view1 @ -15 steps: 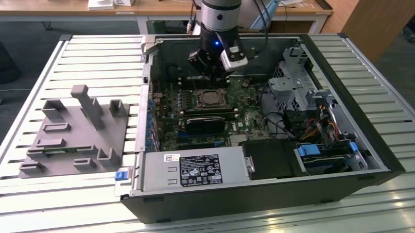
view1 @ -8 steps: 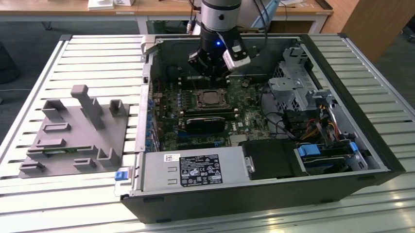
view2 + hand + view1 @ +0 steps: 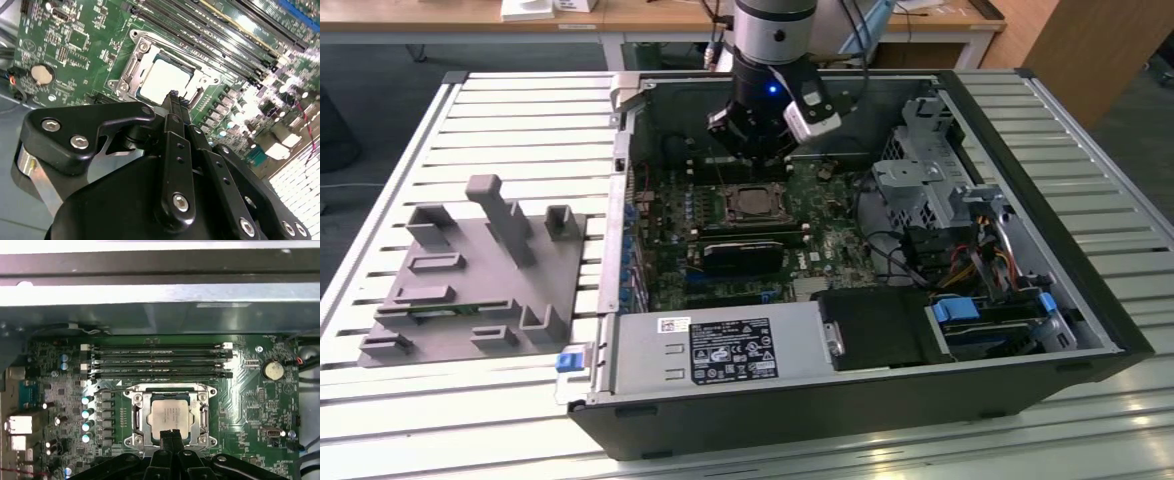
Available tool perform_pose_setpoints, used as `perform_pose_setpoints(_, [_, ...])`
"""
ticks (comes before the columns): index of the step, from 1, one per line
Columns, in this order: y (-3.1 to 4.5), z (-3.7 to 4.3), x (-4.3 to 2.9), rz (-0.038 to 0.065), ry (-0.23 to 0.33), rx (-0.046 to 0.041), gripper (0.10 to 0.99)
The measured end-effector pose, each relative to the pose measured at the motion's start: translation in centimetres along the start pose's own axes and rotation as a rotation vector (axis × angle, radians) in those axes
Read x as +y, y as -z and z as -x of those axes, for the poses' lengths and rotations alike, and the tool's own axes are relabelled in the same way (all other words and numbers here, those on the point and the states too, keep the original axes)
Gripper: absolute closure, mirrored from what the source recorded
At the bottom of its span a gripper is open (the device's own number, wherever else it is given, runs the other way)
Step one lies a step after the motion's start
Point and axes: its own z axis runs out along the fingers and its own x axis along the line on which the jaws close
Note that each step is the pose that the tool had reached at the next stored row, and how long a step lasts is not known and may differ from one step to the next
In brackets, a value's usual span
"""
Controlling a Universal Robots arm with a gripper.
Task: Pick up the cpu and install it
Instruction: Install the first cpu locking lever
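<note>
So from my remote seat, the black two-finger gripper (image 3: 750, 150) is hanging inside the open black desktop computer case (image 3: 1014, 240), just above the green motherboard (image 3: 667, 250). Its fingers are pinched together with nothing between them, which is clear in both wrist views (image 3: 170, 432) (image 3: 172, 95). The cpu, that small flat square chip with the shiny silver top (image 3: 170, 414), is already sitting in the silver metal socket frame (image 3: 137, 415) on the board. In the exterior view the chip (image 3: 750, 202) sits at about 6 o'clock from the gripper, just below it. The row of long black memory slots (image 3: 157, 360) runs beside the socket, and a round silver coin battery (image 3: 273, 370) sits further out on the board. Outside the case, at about 9 o'clock from it in the exterior view, the gray plastic fixture block (image 3: 467, 290) rests on the slatted metal table (image 3: 520, 100).
</note>
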Motion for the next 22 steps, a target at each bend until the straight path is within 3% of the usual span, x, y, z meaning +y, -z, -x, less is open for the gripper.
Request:
perform_pose_setpoints(5, [-0.04,-0.10,-0.01,0.000,0.070,0.0012,0.980])
perform_pose_setpoints(13, [-0.12,-2.44,-0.05,-0.001,0.071,-0.0069,0.980])
perform_pose_setpoints(20, [-0.18,-4.13,-0.07,-0.001,0.071,-0.0256,0.980])
perform_pose_setpoints(22, [-0.21,-4.39,-0.03,-0.001,0.071,-0.0263,0.980])
